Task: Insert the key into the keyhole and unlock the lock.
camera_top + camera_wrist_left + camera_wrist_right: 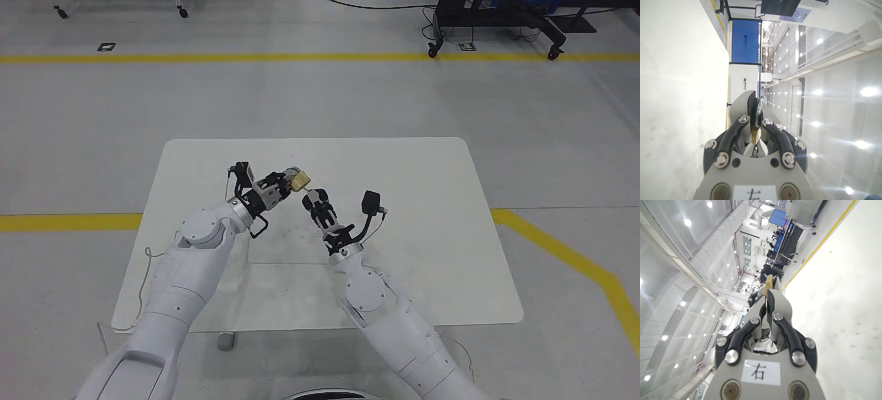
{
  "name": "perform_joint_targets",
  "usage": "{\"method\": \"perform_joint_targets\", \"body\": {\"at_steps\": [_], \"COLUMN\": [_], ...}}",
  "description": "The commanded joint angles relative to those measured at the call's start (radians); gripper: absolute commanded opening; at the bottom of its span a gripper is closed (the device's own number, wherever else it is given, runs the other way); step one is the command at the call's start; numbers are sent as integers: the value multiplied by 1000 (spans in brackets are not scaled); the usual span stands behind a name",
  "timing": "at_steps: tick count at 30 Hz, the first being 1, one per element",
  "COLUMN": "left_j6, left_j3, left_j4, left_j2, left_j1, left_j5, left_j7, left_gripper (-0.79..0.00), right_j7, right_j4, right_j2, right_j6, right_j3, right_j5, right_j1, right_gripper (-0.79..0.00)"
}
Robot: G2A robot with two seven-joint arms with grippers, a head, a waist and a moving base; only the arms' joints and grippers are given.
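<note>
The left pincer (pixel 280 184) is held above the middle of the white table (pixel 450 260), a little toward its far edge, with its fingers pointing toward the other arm. In the left wrist view the left pincer (pixel 758 102) is closed on the lock (pixel 755 135). The silver shackle is pinched between the dark finger pads (pixel 752 106) and the brass body shows in the gap between the finger links. In the top view the lock (pixel 298 180) shows as a small brass block at the tip of the left pincer, lifted clear of the table, between the two arms. Just to its right, the right pincer (pixel 313 200) points back at it from the near side, so the two tips almost meet. In the right wrist view the right pincer (pixel 767 294) is clamped shut on the key (pixel 766 305), a thin metal blade held edge-on between the pads. The brass lock (pixel 769 283) stands right beyond the fingertips, in line with the key. Whether the key has entered the keyhole cannot be told, since the fingers hide the spot where they meet. On the floor around the table runs a yellow line (pixel 560 250).
</note>
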Motion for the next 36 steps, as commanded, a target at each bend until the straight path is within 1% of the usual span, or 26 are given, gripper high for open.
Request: {"method": "perform_joint_targets", "body": {"at_steps": [1,9,31,33,35,36], "left_j6": [-2,-9,-23,-23,-24,-24], "left_j3": [0,-1,5,5,4,2], "left_j4": [-1,-4,-15,-16,-17,-17], "left_j2": [0,1,3,3,3,3], "left_j1": [1,3,9,9,10,11], "left_j5": [1,5,34,34,35,33], "left_j7": [-1,-4,-18,-18,-15,-13], "left_gripper": [-785,-785,-785,-785,-785,-785], "right_j7": [-5,-17,-44,-45,-44,-44], "right_j4": [1,12,20,20,20,19], "right_j2": [-2,-8,-21,-22,-22,-21], "right_j6": [7,23,52,51,48,46], "right_j3": [-2,-4,-15,-13,-10,-8], "right_j5": [-1,7,-33,-33,-33,-34], "right_j1": [3,13,20,18,15,13], "right_gripper": [-785,-785,-785,-536,-486,-483]}}
